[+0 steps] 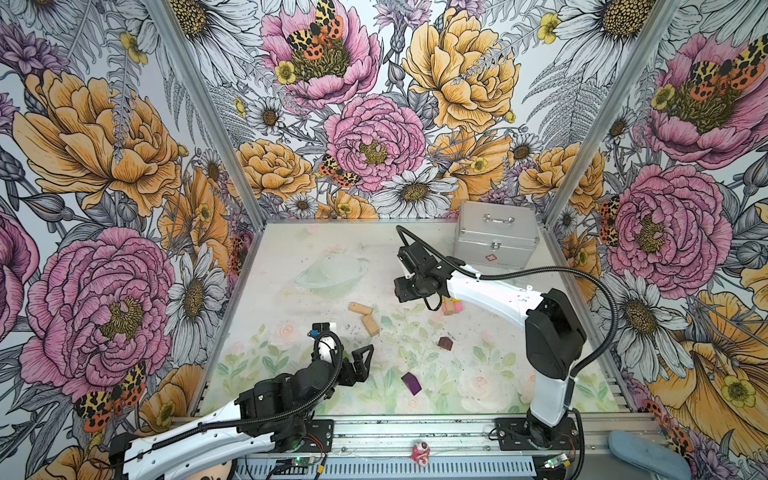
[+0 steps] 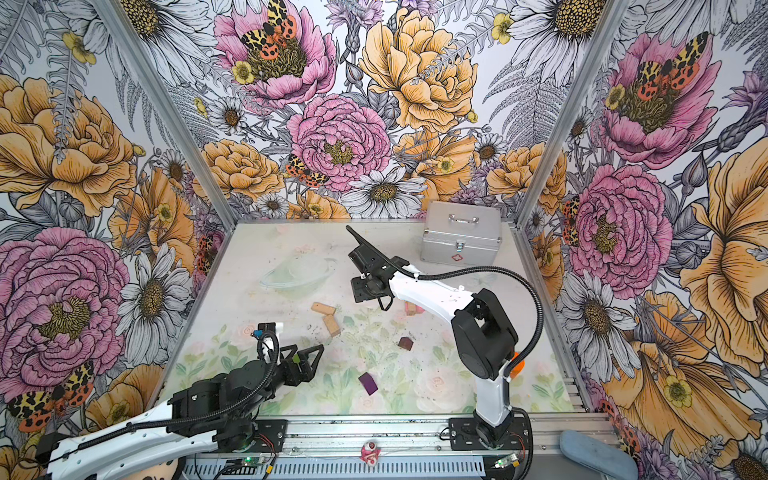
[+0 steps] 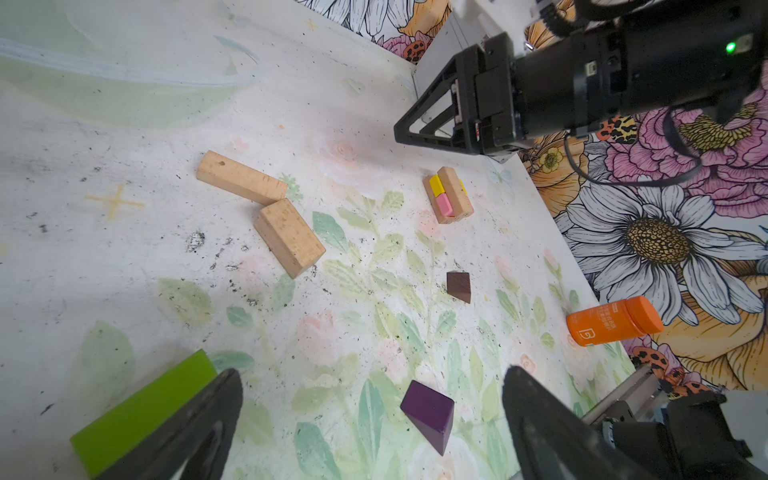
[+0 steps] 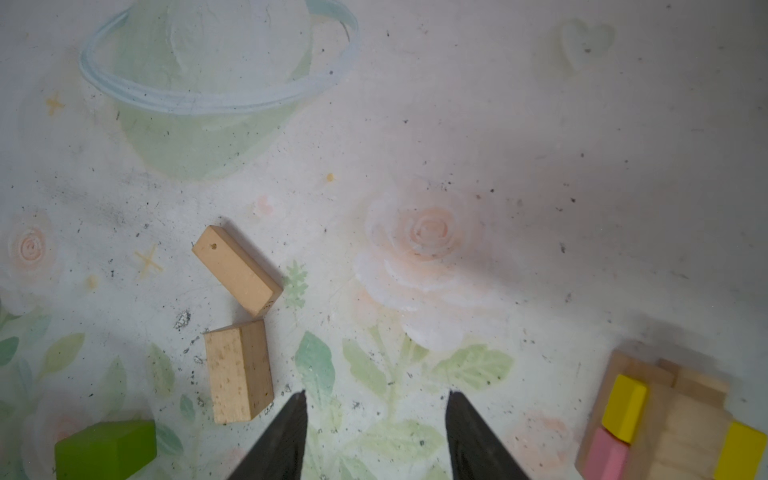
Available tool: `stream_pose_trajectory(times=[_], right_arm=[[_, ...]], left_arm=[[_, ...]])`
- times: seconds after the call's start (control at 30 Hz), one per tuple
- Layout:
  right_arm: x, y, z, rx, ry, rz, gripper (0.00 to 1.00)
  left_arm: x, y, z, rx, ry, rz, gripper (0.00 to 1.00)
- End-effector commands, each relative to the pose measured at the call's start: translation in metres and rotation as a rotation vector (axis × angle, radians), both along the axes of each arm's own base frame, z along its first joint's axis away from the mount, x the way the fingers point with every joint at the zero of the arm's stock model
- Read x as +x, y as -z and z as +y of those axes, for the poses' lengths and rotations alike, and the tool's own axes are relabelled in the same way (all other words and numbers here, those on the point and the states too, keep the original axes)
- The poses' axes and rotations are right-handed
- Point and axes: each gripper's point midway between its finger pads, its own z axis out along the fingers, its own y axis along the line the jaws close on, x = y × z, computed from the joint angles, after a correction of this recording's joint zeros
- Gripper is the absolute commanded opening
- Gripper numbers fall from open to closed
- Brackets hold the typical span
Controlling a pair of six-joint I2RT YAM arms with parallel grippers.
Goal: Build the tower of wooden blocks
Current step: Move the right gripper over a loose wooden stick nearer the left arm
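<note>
Right now I see the tower as a low stack of tan blocks with a yellow and a pink one set in it. It stands on the surface toward the right side, partly hidden behind the right arm in both top views. My right claw hangs just to the left of it, fingers spread with nothing between them. In the right wrist view the stack sits off to one side, outside the fingers. A tan block with a small hole and a second tan block lie corner to corner near that claw.

My left claw is spread wide and holds nothing, well apart from the tower. A green block lies just beside the outer side of one finger; I cannot tell whether they touch. A purple block lies near that claw, and a dark-brown block lies between the purple one and the tower.
</note>
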Motion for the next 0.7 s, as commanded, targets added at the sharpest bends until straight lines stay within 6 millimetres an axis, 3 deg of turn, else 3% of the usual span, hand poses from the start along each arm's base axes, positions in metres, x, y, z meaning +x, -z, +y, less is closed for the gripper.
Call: stream_pose_trajectory(times=[0.0, 0.17, 0.3, 0.67], right_arm=[[0.001, -0.002, 0.031, 0.033, -0.09, -0.001, 0.57], [0.007, 0.01, 0.059, 0.051, -0.152, 0.017, 0.57], [-0.001, 0.019, 0.085, 0.05, -0.218, 0.023, 0.57], [-0.006, 0.053, 0.113, 0.008, -0.31, 0.038, 0.62]], left_arm=[[0.001, 0.013, 0.01, 0.033, -0.035, 0.007, 0.99], [0.003, 0.016, 0.018, 0.05, -0.059, 0.012, 0.99], [0.005, 0.013, 0.021, 0.046, -0.063, 0.004, 0.99], [0.009, 0.017, 0.027, 0.039, -0.08, 0.028, 0.99]])
